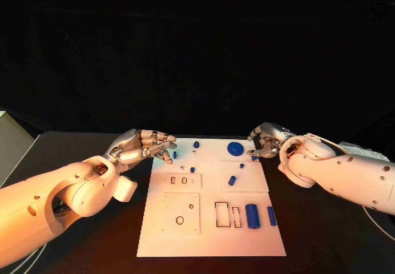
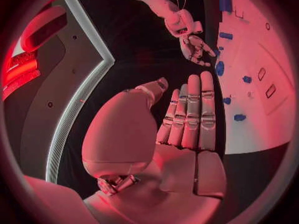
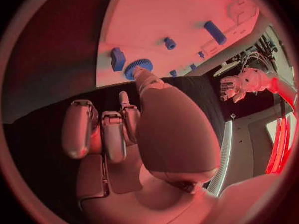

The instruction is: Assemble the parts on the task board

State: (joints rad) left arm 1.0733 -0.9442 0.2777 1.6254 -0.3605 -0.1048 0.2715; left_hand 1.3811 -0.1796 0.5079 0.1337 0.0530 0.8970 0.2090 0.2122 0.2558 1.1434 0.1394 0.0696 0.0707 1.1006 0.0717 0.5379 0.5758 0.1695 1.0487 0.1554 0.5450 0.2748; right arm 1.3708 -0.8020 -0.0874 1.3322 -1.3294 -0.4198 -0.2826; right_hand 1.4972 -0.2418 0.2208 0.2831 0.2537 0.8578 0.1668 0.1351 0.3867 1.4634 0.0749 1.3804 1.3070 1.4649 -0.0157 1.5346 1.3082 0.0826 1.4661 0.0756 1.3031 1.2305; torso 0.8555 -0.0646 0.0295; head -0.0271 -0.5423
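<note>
Right hand (image 1: 267,141) hovered at the far right corner of the task board (image 1: 210,240), fingers curled, holding nothing. The blue gear (image 1: 236,149) lay flat just beside it, toward the board's middle. Left hand (image 1: 148,146), fingers loosely extended and empty, sat at the far left edge, farther from the gear.

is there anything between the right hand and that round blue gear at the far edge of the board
Nothing visible. The right hand hovers just beside the blue gear, with only bare task board between them.

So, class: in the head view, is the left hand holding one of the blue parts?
No: the left hand hovers at the task board edge with nothing in its fingers.
</note>
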